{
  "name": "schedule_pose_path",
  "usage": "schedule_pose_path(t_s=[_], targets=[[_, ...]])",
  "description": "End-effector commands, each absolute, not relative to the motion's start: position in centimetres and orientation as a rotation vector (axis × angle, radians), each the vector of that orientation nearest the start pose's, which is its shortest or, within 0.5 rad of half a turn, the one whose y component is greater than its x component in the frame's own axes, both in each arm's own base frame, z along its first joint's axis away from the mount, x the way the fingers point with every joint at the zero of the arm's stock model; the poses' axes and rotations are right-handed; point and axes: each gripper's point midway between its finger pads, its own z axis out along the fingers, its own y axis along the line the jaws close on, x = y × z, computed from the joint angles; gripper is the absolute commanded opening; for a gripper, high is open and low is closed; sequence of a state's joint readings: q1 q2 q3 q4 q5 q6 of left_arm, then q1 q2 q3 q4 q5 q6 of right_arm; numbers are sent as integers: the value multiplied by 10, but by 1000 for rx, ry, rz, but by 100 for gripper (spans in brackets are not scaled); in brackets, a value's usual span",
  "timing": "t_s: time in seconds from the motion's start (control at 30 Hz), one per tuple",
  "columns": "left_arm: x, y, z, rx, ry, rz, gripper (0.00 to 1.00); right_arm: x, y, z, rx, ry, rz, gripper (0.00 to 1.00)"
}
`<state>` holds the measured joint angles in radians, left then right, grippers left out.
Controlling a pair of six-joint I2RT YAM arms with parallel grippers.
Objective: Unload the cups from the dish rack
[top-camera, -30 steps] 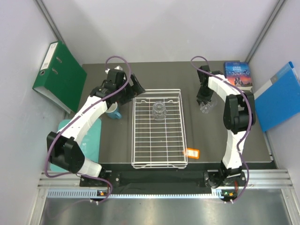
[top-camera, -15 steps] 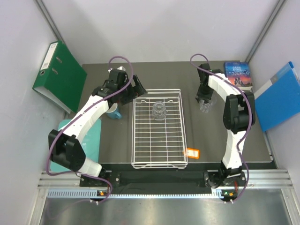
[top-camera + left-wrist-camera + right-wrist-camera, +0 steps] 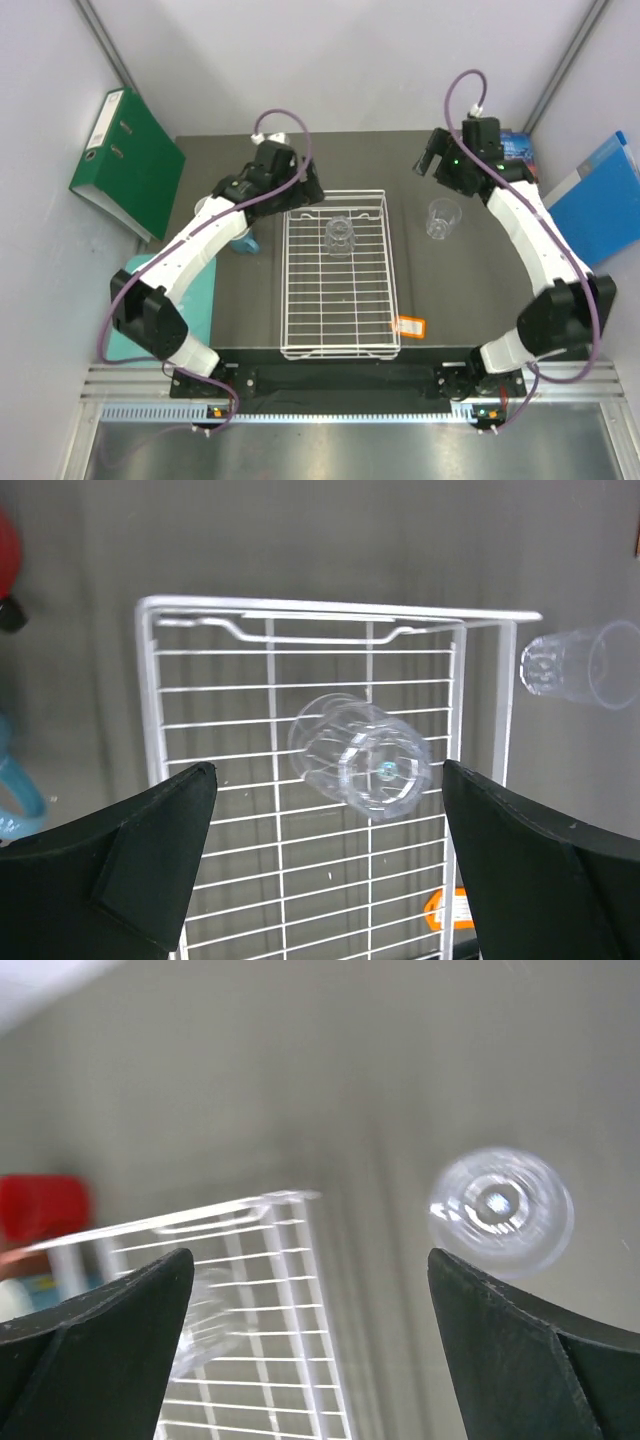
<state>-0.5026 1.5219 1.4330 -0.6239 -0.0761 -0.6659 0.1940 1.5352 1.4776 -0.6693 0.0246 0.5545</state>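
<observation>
The white wire dish rack [image 3: 391, 272] lies mid-table, with one clear glass tumbler [image 3: 339, 237] upside down near the far end. My left gripper [image 3: 301, 187] hovers open above the rack's far-left corner; its wrist view shows that tumbler [image 3: 362, 760] between and below the wide-apart fingers. A second clear tumbler [image 3: 443, 219] stands upright on the table right of the rack. My right gripper [image 3: 433, 158] is open above and behind it, holding nothing. The light-blue mug [image 3: 245, 243] peeks out under the left arm. A red mug [image 3: 40, 1210] shows at the left edge of the right wrist view.
A green binder [image 3: 125, 160] leans at the back left, and a blue folder [image 3: 600, 205] at the right. A book [image 3: 516, 148] lies behind the right arm. A teal mat [image 3: 203, 290] is on the left. An orange tag [image 3: 411, 325] sits at the rack's near-right corner.
The right gripper opened, left the tumbler standing on the table and lifted away toward the back. The left gripper barely moved.
</observation>
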Motion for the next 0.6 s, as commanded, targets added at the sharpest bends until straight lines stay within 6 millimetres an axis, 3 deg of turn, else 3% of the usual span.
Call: schedule_pose_path(t_s=[0.0, 0.03, 0.1, 0.13, 0.33, 0.57], targets=[[361, -230, 227, -45, 2319, -260, 99, 397, 128, 282, 237, 2097, 530, 100], [356, -242, 226, -4, 2321, -265, 99, 390, 130, 272, 220, 2109, 524, 100], [353, -248, 216, 13, 2338, -222, 99, 377, 135, 282, 187, 2068, 536, 100], [351, -252, 210, 24, 2347, -210, 99, 372, 133, 274, 193, 2081, 521, 100], [347, -260, 183, 28, 2412, -189, 99, 341, 136, 271, 154, 2072, 532, 100], [347, -276, 168, 38, 2434, -223, 99, 325, 141, 260, 129, 2094, 552, 100]])
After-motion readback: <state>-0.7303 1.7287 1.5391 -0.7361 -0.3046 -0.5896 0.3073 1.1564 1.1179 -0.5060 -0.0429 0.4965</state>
